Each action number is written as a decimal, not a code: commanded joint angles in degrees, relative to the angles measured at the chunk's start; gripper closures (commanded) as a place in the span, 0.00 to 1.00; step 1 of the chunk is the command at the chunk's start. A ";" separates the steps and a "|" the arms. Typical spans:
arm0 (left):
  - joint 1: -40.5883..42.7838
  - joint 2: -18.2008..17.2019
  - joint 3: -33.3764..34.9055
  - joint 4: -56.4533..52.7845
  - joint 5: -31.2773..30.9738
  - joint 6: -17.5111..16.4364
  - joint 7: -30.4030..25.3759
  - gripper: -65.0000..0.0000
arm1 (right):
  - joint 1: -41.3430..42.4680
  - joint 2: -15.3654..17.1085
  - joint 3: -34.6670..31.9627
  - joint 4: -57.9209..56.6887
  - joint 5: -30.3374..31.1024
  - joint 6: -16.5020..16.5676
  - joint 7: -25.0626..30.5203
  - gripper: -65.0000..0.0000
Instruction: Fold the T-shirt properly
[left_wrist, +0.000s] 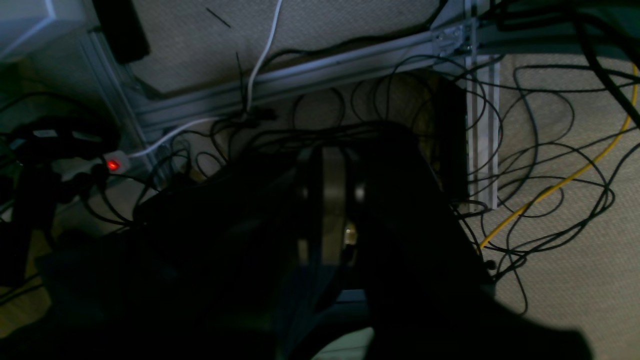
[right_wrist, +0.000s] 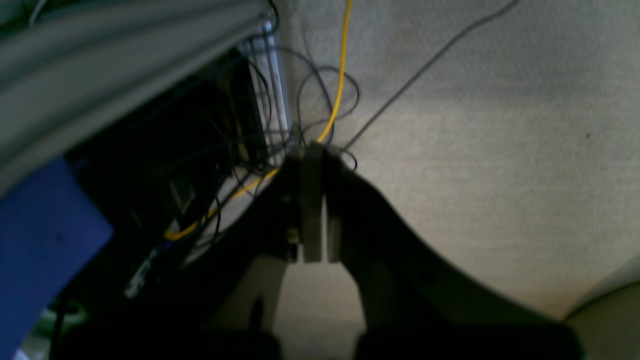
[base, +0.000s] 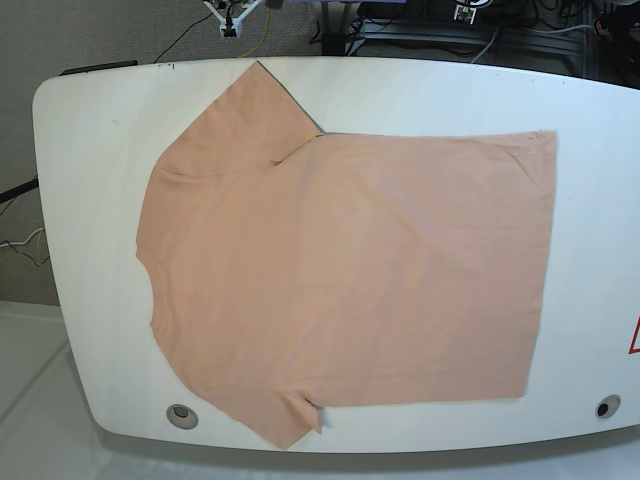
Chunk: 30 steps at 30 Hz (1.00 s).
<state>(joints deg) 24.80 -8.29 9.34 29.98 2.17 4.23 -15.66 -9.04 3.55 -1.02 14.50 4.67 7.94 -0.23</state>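
We see the T-shirt (base: 340, 270) spread flat and unfolded across the white counter (base: 90, 130); every fold remains to be made. Left pincer (left_wrist: 327, 200) and right pincer (right_wrist: 314, 200) hang closed, empty, off the counter.

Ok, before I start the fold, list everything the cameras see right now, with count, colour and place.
T-shirt: one, peach-orange, spread flat on the table, sleeves toward the base view's left, hem toward its right.
Table: one, white, rounded corners, fills the base view.
Table holes: two, grey-rimmed, near the front corners.
Cables: many, black, tangled on the carpet; one yellow, one white.
Frame rail: aluminium, grey, across the floor in the left wrist view.
Power switch light: one, red, at that view's left.
Left gripper: one, dark, shut, empty, over the floor.
Right gripper: one, dark, shut, empty, over the carpet.
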 joint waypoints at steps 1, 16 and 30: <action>0.77 -0.15 0.12 2.54 0.50 0.25 -0.91 0.99 | 0.40 -0.09 0.03 1.39 -0.11 0.68 0.58 1.00; 5.28 -1.64 -0.01 10.53 1.13 -0.07 1.09 0.99 | -8.32 2.78 0.27 12.68 0.17 0.74 0.57 1.00; 7.89 -4.40 -0.14 16.26 1.44 -1.21 1.85 0.97 | -14.67 3.67 0.99 21.19 0.23 1.25 -0.03 1.00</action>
<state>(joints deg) 29.95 -10.44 9.47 42.63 3.84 3.14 -13.19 -20.10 4.91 -0.38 30.30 4.69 10.07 -0.25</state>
